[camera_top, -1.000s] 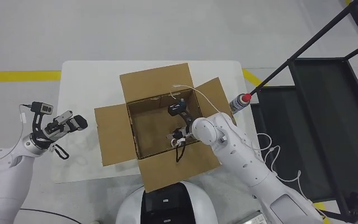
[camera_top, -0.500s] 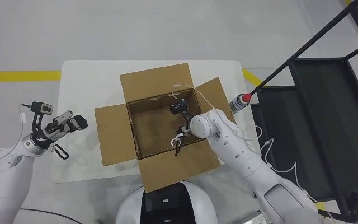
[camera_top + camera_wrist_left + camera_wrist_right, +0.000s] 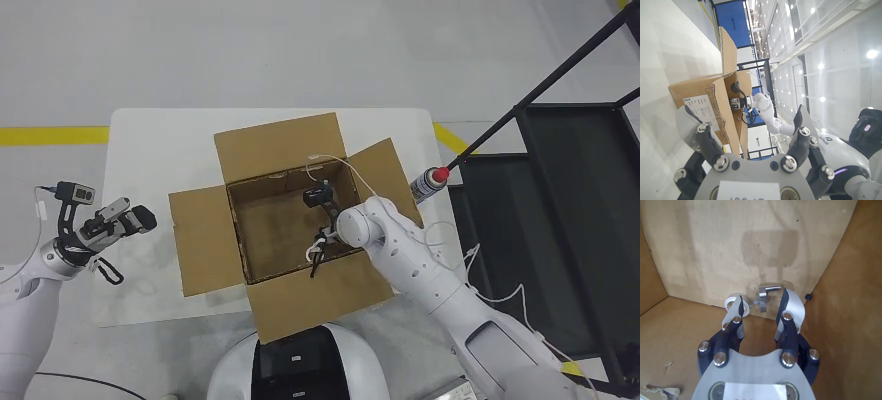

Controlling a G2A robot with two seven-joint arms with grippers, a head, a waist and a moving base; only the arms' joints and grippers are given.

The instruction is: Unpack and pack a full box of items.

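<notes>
The left claw (image 3: 130,218) hangs over the tabletop just inside its left edge, fingers spread and empty. Mid-tabletop stands the cardboard box (image 3: 280,215), all four flaps folded out. The right claw (image 3: 762,303) is inside the box, fingers spread and gripping nothing. Just ahead of its tips a metal lever handle (image 3: 763,296) lies where two inner panels meet, with a white ring (image 3: 728,303) just beside it. Right of the box a red-capped spray can (image 3: 430,183) lies on the tabletop.

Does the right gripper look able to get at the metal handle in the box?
Likely yes: the right gripper is open inside the box, the metal handle just ahead, nothing between.
</notes>
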